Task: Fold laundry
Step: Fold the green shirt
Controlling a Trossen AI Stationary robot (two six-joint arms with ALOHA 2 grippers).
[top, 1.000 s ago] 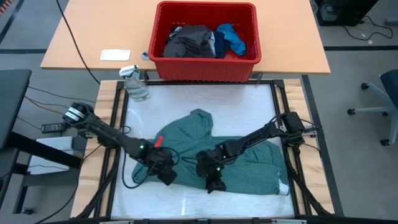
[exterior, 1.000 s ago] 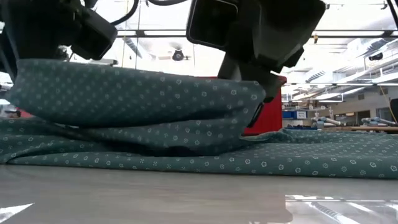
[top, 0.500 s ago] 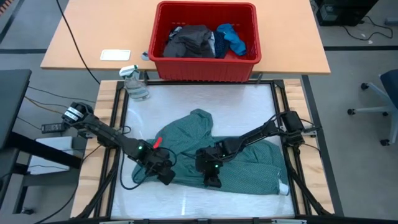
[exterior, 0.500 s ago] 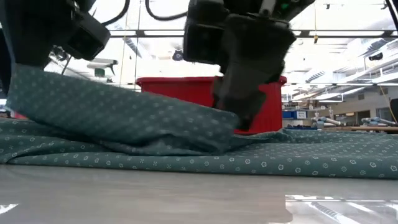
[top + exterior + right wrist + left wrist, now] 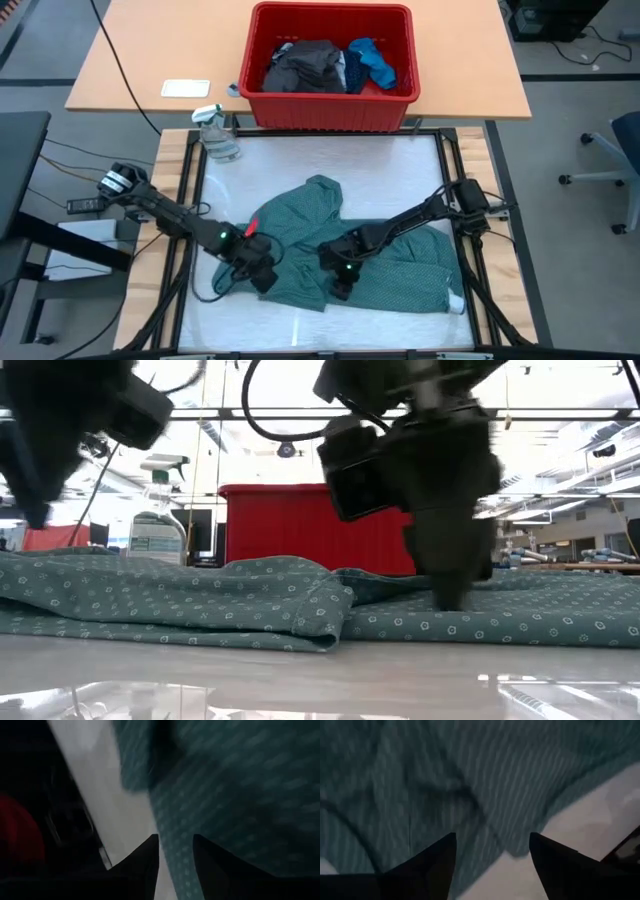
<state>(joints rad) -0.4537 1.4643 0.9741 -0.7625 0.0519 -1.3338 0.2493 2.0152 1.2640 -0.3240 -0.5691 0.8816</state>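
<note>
The large teal-green shirt (image 5: 350,240) lies spread on the white table top, with a folded-over flap (image 5: 250,605) resting flat on its lower layer. My left gripper (image 5: 262,278) hovers open over the shirt's left part (image 5: 470,795), nothing between its fingers. My right gripper (image 5: 338,290) points down at the shirt near its near edge (image 5: 210,795); its fingers (image 5: 450,595) stand a narrow gap apart. A dark grey piece (image 5: 305,65) and a bright blue piece (image 5: 372,60) lie in the red bin. My right gripper's fingertips reach down to the shirt's surface (image 5: 470,610) right of the flap, slanting from above. Whether they touch the cloth I cannot tell. No cloth is raised or bunched between them.
The red bin (image 5: 330,110) stands on the wooden table beyond the far edge. A clear spray bottle (image 5: 218,135) stands at the far left corner, and a white card (image 5: 185,88) lies behind it. Bare white table shows along the near edge and on the far side.
A second ago both grippers held a fold of the shirt raised above the table. The fold has dropped and now lies flat on the shirt. My left gripper has let go and stands clear above it. My right gripper has rolled its wrist and its fingers have come down to the cloth.
</note>
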